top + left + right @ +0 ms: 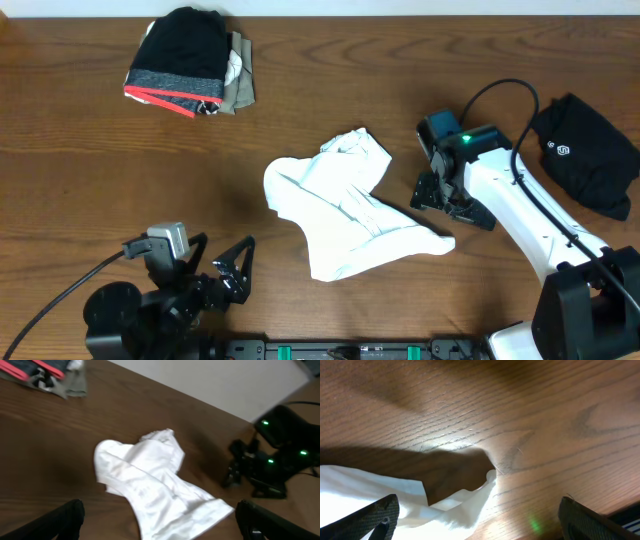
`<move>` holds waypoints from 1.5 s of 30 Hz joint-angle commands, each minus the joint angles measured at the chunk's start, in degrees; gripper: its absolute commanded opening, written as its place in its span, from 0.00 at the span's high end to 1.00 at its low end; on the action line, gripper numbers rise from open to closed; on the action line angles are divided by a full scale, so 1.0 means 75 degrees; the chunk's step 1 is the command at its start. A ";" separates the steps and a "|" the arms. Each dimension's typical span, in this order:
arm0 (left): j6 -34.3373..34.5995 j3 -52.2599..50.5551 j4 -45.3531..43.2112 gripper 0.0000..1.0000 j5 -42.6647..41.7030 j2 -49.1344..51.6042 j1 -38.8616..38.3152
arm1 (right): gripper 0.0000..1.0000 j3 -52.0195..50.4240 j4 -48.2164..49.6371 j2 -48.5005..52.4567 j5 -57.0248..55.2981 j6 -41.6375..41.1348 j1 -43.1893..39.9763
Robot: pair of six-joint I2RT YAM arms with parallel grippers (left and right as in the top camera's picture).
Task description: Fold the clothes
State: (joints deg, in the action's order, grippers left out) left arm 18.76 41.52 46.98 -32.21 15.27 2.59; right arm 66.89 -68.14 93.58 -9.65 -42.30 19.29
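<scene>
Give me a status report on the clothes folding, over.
Left gripper open, empty. Right gripper open, beside the white shirt. Shirt crumpled, unfolded; black garment far right. Nothing blocking.

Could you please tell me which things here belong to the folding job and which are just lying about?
For the job:
- crumpled white shirt, in the middle
- black garment with a white logo, far right

Lying about:
- stack of clothes, far left corner, apparently folded already
</scene>
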 commanded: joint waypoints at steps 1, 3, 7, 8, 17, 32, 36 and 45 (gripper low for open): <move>0.0184 0.0108 0.0020 0.02 -0.0822 0.0152 0.0023 | 0.01 -0.0020 0.0006 -0.0143 0.0093 0.0437 -0.0160; 0.0189 0.0125 0.0207 0.02 -0.0816 0.0163 0.0023 | 0.01 -0.0020 0.0006 -0.0143 0.0093 0.0460 -0.0216; 0.0187 0.0338 0.0982 0.02 -0.0452 0.0163 0.0023 | 0.01 -0.0020 0.0079 -0.0143 0.0093 0.0458 -0.0291; 0.0149 0.0414 0.1279 0.02 -0.0341 0.0166 0.0023 | 0.01 -0.0020 0.0119 -0.0143 0.0093 0.0458 -0.0321; -0.0271 0.0691 0.2037 0.02 0.0300 0.0289 0.0023 | 0.01 -0.0020 0.0597 -0.0143 0.0440 0.0495 -0.0385; -0.0711 0.3853 0.0682 0.02 0.3299 0.3856 0.0003 | 0.01 -0.0020 0.0612 -0.0143 0.0746 0.0886 -0.0385; -0.1037 0.5505 0.2200 0.02 0.3407 0.5132 -0.0562 | 0.01 -0.0020 0.0662 -0.0140 0.0746 0.0915 -0.0385; 0.1323 0.6234 0.4450 0.02 0.4398 0.5890 -0.3013 | 0.01 -0.0020 0.0775 -0.0140 0.0743 0.0962 -0.0417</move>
State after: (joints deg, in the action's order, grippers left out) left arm 19.18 88.53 78.32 -3.95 59.75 -15.49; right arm 66.76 -62.43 93.58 -4.03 -36.12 17.32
